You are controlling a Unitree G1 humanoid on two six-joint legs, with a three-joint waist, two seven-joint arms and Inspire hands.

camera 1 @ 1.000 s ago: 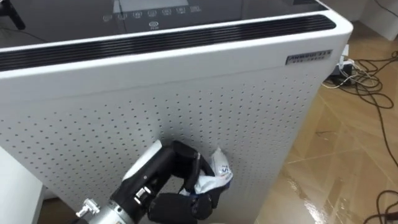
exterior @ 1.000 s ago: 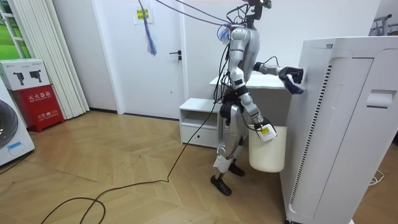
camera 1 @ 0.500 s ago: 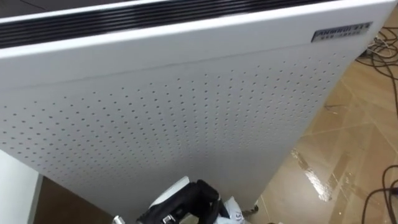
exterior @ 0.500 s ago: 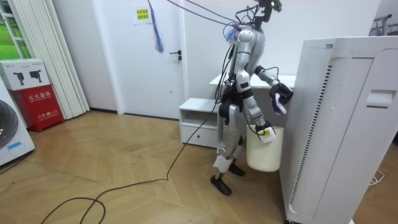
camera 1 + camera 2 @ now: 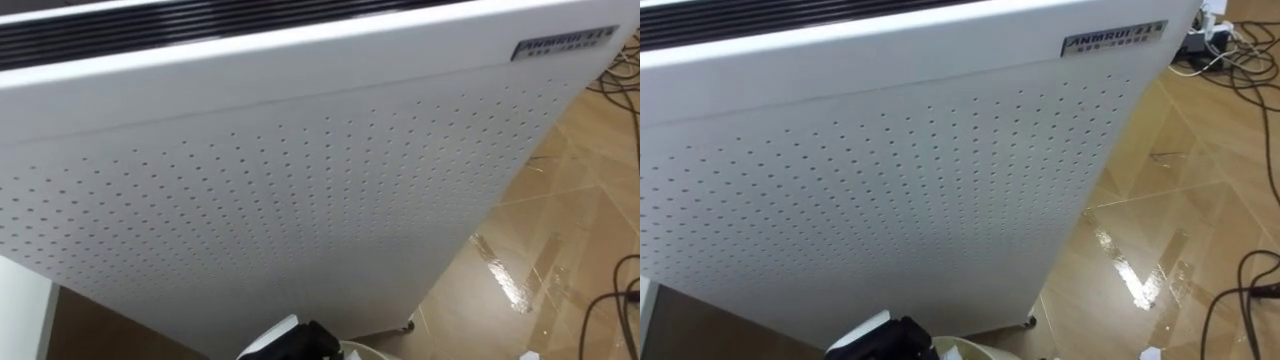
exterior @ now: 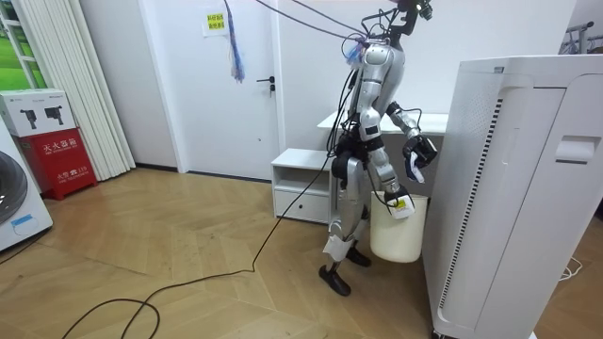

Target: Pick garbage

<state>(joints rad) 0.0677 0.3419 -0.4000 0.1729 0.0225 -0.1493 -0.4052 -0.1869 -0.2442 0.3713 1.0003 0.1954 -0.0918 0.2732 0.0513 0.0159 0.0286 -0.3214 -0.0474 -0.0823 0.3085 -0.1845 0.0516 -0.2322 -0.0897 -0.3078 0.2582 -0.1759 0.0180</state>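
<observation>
A small pale scrap, apparently the garbage (image 6: 415, 171), is showing in the room view at the underside of the dark left hand (image 6: 420, 151). It is hanging in the air just above the mouth of a white bin (image 6: 396, 235). Whether that hand is closing round the scrap cannot be told. In the eye views the back of the hand is poking in at the bottom edge, with a curve of the bin's rim just beside it. The right hand (image 6: 399, 201) is sitting low at the bin's rim, and its grip cannot be made out either. The robot is standing upright, facing the perforated side of a tall white appliance (image 6: 509, 188) close in front of it. A low white cabinet (image 6: 301, 184) is standing behind it on the wooden floor (image 6: 188, 245), where dark cables (image 5: 622, 300) are lying.
</observation>
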